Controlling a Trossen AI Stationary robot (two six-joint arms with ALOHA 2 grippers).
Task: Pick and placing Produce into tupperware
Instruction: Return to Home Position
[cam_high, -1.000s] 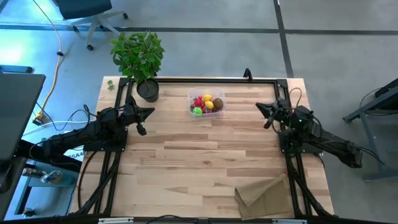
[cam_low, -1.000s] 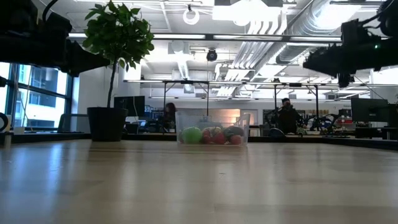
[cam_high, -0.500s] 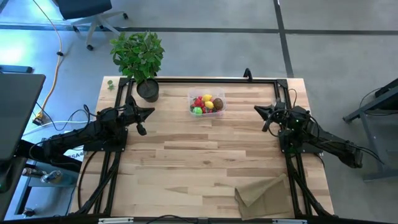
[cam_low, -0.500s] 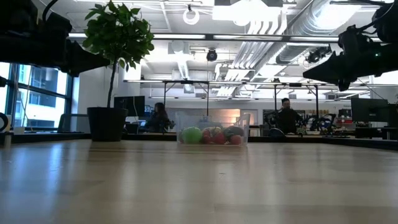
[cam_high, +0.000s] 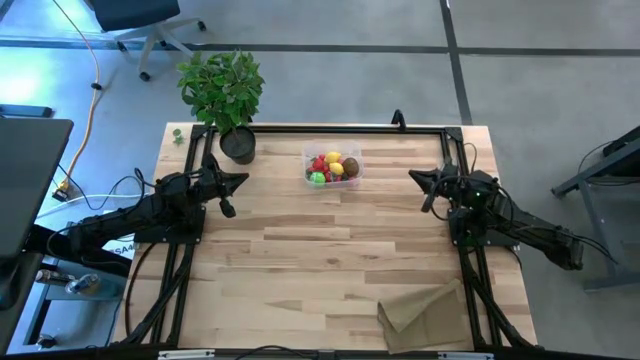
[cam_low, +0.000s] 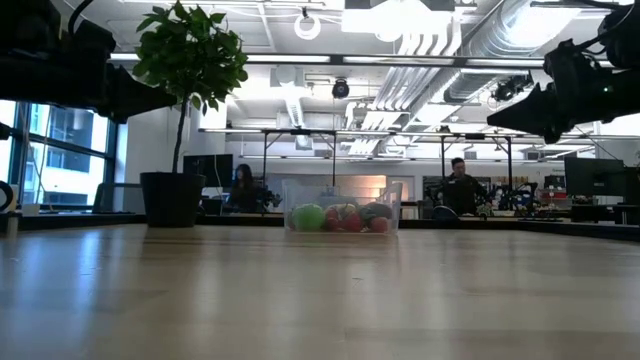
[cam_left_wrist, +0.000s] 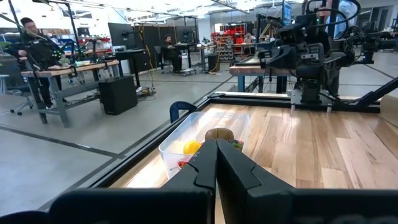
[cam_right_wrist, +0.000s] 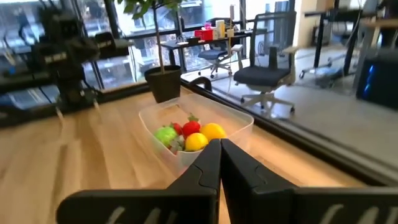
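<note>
Fruit sits in the tub, between my left claw and right claw. Both are closed, holding nothing. If I swing low going home, I could bump the tub.

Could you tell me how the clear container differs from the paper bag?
The clear container is transparent and holds fruit; the paper bag is tan and lies crumpled. The container sits at the table edge by the plant, the bag at the opposite edge. Both rest on the table.
</note>
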